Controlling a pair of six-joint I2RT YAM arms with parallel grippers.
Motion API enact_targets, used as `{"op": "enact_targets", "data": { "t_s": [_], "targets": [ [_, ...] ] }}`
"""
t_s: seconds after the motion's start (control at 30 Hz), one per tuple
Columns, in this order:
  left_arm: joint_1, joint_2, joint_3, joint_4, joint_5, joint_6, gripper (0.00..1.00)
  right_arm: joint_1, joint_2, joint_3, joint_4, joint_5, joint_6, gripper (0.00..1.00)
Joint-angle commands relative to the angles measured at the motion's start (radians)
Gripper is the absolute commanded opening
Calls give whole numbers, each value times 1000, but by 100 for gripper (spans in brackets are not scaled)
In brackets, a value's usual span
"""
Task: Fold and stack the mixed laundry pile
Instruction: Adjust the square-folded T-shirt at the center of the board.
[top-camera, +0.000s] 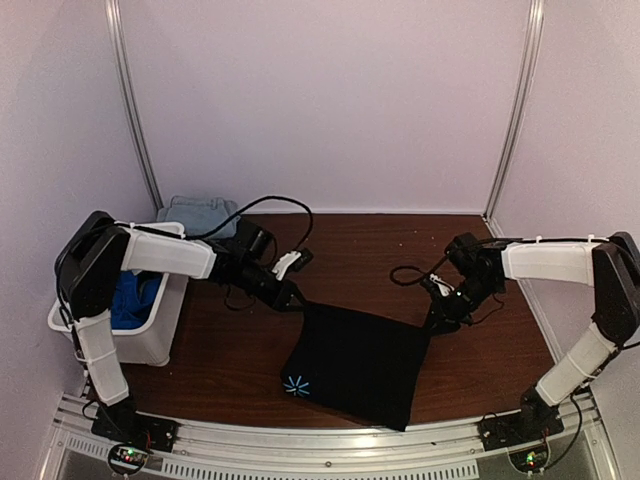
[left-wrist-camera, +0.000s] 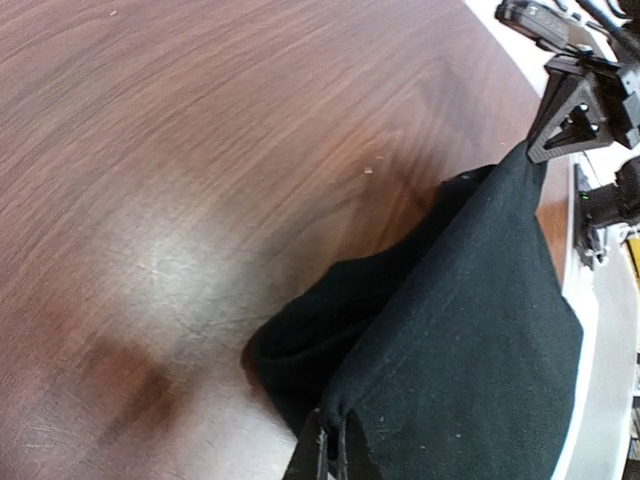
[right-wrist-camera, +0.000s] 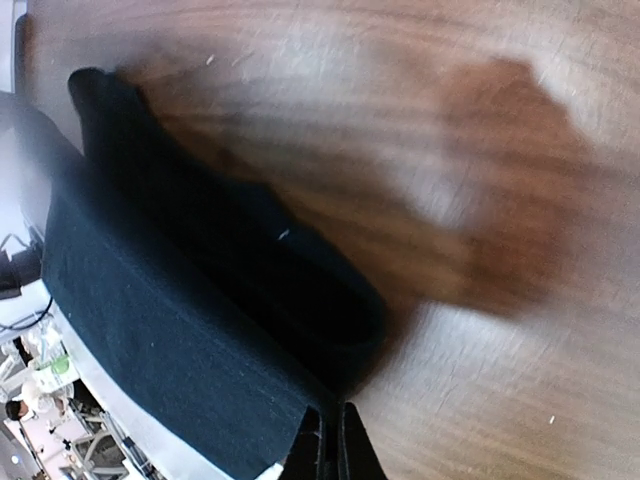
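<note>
Two far corners of black cloth (top-camera: 355, 365) pinched tight, one in left gripper (top-camera: 293, 300), one in right gripper (top-camera: 437, 318), lifted off the table (top-camera: 380, 240), likely for folding forward; blue fabric (top-camera: 130, 300) waiting in bin (top-camera: 155, 345).

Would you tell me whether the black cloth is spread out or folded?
Mostly spread: the black cloth lies roughly square on the table, its far edge pinched by the left gripper and right gripper, fabric doubling underneath.

Black cloth (top-camera: 355, 365), pale-blue starburst print (top-camera: 296, 385) near its near-left corner, spread on brown tabletop (top-camera: 210, 375), both far corners pinched and lifted. Royal-blue fabric (top-camera: 128, 300) bunched in white bin (top-camera: 155, 340). Faded light-blue denim (top-camera: 200, 212) heaped behind it.
</note>
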Motion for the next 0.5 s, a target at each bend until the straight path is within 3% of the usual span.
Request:
{"op": "enact_targets", "data": {
  "t_s": [0.0,0.17,0.4,0.47],
  "targets": [
    [18,50,42,17,-153,-26,0,-22,78,25,61,94,24,0],
    [19,121,89,-9,-205,-26,0,-33,198,66,92,147,1,0],
    [35,163,155,-42,-333,-56,0,-48,357,268,91,201,-12,0],
    [48,169,182,-70,-364,-61,6,-52,383,329,73,216,-20,0]
  ]
}}
